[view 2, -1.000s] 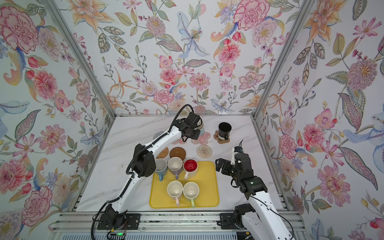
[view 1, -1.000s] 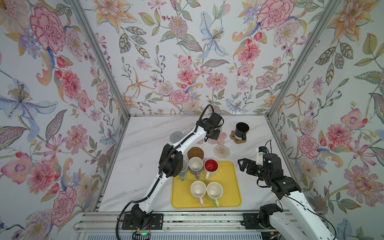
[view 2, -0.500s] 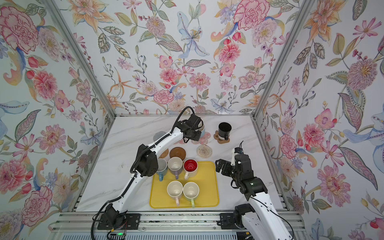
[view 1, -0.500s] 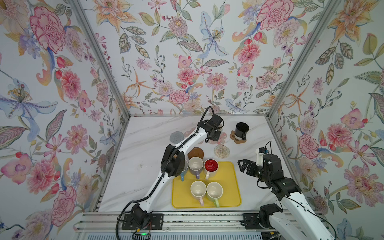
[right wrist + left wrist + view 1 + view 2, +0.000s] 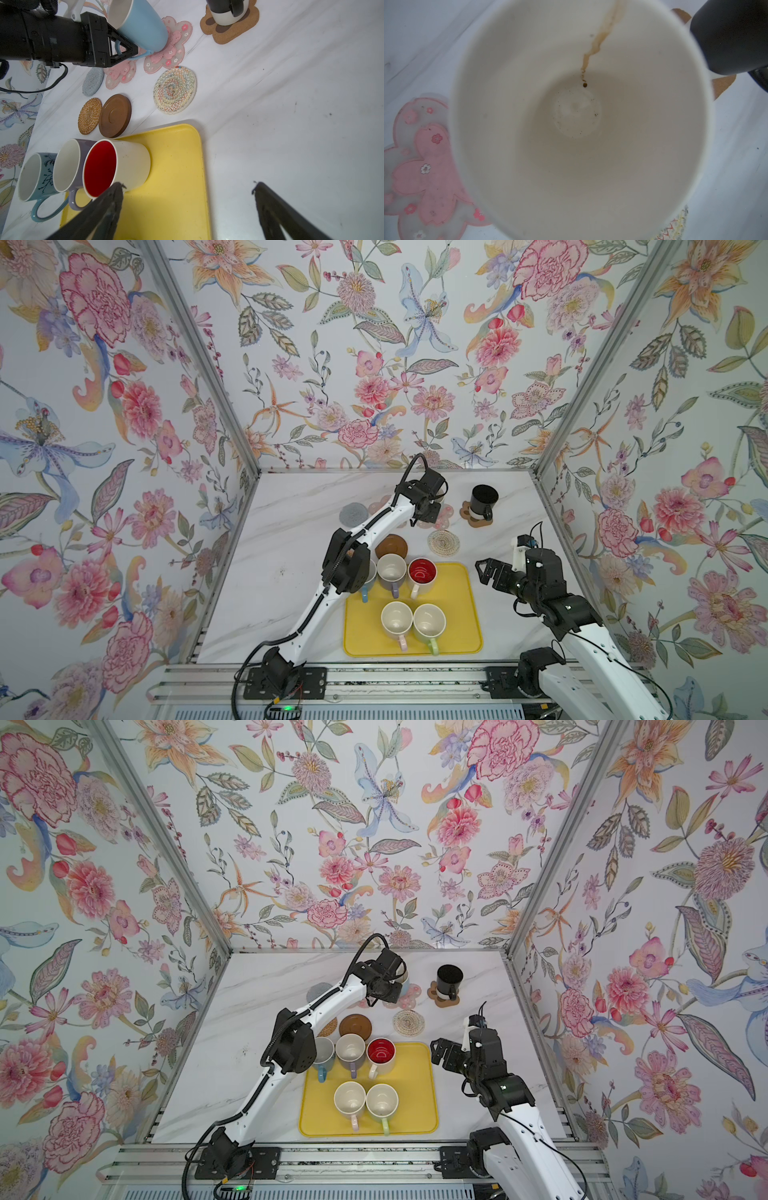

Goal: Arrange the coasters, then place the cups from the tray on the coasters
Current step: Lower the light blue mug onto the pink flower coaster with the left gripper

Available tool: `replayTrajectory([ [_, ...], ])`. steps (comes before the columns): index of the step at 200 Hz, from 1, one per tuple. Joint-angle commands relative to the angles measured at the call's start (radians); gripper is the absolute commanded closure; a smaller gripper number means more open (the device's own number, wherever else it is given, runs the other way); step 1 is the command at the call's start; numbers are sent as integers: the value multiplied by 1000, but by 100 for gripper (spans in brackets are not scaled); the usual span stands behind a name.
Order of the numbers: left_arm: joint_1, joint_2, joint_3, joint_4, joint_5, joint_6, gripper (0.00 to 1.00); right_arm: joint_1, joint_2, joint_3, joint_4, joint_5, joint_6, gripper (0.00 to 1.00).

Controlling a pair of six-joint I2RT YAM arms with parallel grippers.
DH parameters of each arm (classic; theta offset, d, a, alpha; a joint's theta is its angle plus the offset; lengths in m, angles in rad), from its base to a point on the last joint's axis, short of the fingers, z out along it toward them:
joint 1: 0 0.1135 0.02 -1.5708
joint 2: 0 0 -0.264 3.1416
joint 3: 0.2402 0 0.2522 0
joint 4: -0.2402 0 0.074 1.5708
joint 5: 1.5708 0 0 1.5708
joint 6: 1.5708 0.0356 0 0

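Left claw [image 5: 133,53] clamped on the handle [image 5: 143,55] of the blue cup [image 5: 141,22]; cup upright beyond it, base edge over pink flower coaster [image 5: 174,47] (contact unclear). Likely glazed ceramic: rigid, slick, chippable, hefty; handle is the hold. Right claw [image 5: 187,185] spread, empty.

blue cup [image 5: 143,27] looks glossy, rattan coaster [image 5: 89,116] rough

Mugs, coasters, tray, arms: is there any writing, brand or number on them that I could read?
None: no readable text anywhere.
Teal mug: only a black twig drawing.
Rope coaster: only zigzag stitching.
Arms: no legible label.
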Motion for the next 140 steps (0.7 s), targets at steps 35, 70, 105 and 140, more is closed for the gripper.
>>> replayTrajectory([
  [35, -2, -31, 35, 18, -10, 9, 100, 4, 12, -9, -2, -10, 7, 1],
  [70, -1, -23, 31, 23, -10, 8, 100, 5, 11, -9, -2, -10, 6, 1],
  [105, -2, -20, 29, 17, -12, 8, 100, 4, 10, -11, -2, -9, 5, 1],
  [140, -2, -18, 19, 14, -12, 6, 100, 5, 11, -11, 0, -10, 5, 1],
])
